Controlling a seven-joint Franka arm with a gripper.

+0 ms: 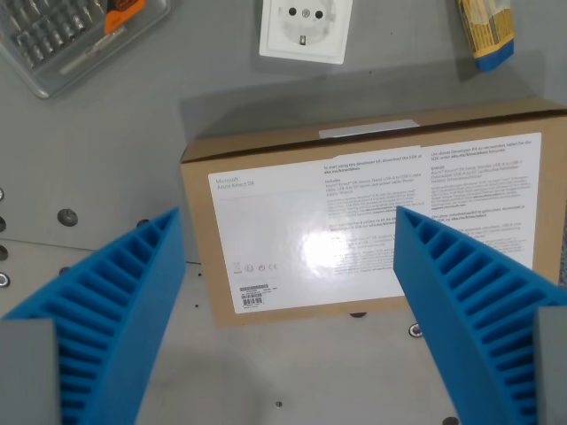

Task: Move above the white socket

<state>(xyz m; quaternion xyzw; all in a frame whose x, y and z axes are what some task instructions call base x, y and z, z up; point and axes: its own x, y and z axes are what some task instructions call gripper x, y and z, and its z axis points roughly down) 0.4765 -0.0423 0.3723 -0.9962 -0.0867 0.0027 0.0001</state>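
My pincer (288, 292) is spread wide, its two blue ribbed fingers (115, 301) entering from the lower corners of the wrist view with nothing between them. Beneath the gap lies a brown cardboard box (372, 221) bearing a large white label (354, 226); its heading reads "Microsoft" and "Azure Kinect DK", the finer print is too small to read, and a barcode sits at the label's lower left. A strip of clear tape (368, 131) crosses the box's top edge. The white socket (306, 29) lies flat on the grey desk (106, 150) at the top centre of the view, beyond the box's far edge and apart from it, with bare desk between them. At the wrist view's top left is a clear case of screwdriver bits (62, 35); at the top right, a yellow and blue packet (487, 31). Bare desk also lies to the left of the box.
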